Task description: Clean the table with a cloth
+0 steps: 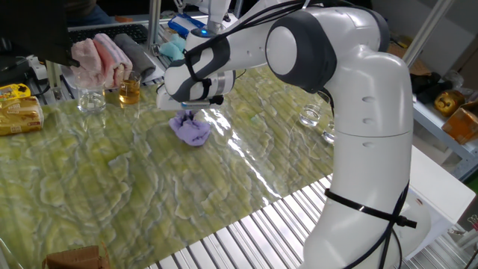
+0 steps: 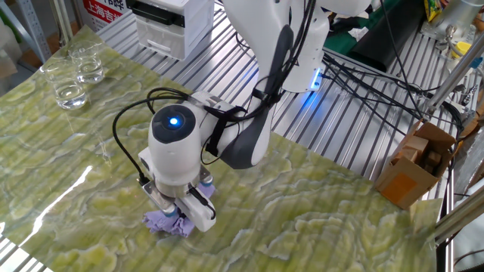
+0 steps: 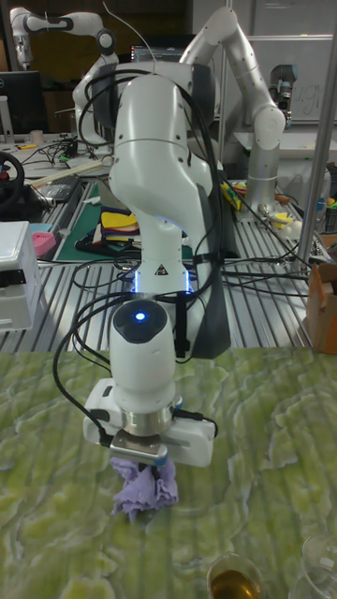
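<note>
Tall fixed view: cloth (image 3: 142,490) under gripper (image 3: 140,460)

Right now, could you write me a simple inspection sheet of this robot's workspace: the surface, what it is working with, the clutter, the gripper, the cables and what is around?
Surface: the table has a glossy green-yellow marbled cover, wrinkled, with metal slats at its edge.
Job's things: the cloth, lavender, lies bunched on the table.
Clutter: empty glasses, a glass of amber liquid, pink towels, a teal cloth, yellow packets.
Gripper: the gripper points down and is shut on the cloth, pressing it to the table.
Cables: black cables run along the arm and over the slats behind it.
Surroundings: a cardboard box, a white drawer unit, another robot arm.
</note>
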### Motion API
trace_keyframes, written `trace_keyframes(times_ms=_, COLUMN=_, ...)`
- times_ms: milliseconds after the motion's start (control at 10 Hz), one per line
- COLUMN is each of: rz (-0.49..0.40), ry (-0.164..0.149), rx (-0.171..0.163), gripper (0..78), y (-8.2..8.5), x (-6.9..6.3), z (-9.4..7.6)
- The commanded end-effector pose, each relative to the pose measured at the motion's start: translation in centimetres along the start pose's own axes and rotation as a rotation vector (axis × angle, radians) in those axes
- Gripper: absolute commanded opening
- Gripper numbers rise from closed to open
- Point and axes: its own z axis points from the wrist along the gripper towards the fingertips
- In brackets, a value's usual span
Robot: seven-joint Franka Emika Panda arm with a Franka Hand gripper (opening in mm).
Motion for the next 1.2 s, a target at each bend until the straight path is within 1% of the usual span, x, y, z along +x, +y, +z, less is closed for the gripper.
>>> trace_keyframes(times_ms=100, rz=-0.031, ry=0.032, rx=-0.015, gripper=1.2, y=-0.5, x=-0.1, z=-1.3)
trace_keyframes(times_ms=200, rz=-0.043, ry=0.037, rx=-0.014, gripper=1.2, y=-0.6, x=0.0, z=-1.7)
trace_keyframes(times_ms=300, rz=-0.048, ry=0.035, rx=-0.014, gripper=1.2, y=-0.7, x=0.1, z=-2.1)
trace_keyframes(times_ms=400, rz=-0.05, ry=0.031, rx=-0.015, gripper=1.2, y=-0.8, x=0.1, z=-2.4)
trace_keyframes(times_ms=500, rz=-0.049, ry=0.019, rx=-0.016, gripper=1.2, y=-1.0, x=0.2, z=-2.8)
trace_keyframes(times_ms=1000, rz=-0.068, ry=0.016, rx=-0.016, gripper=1.2, y=-1.1, x=0.1, z=-3.2)
trace_keyframes(times_ms=1100, rz=-0.068, ry=0.016, rx=-0.017, gripper=77.4, y=-1.1, x=0.0, z=-3.3)
trace_keyframes(times_ms=1200, rz=-0.068, ry=0.016, rx=-0.017, gripper=77.4, y=-1.1, x=0.0, z=-3.3)
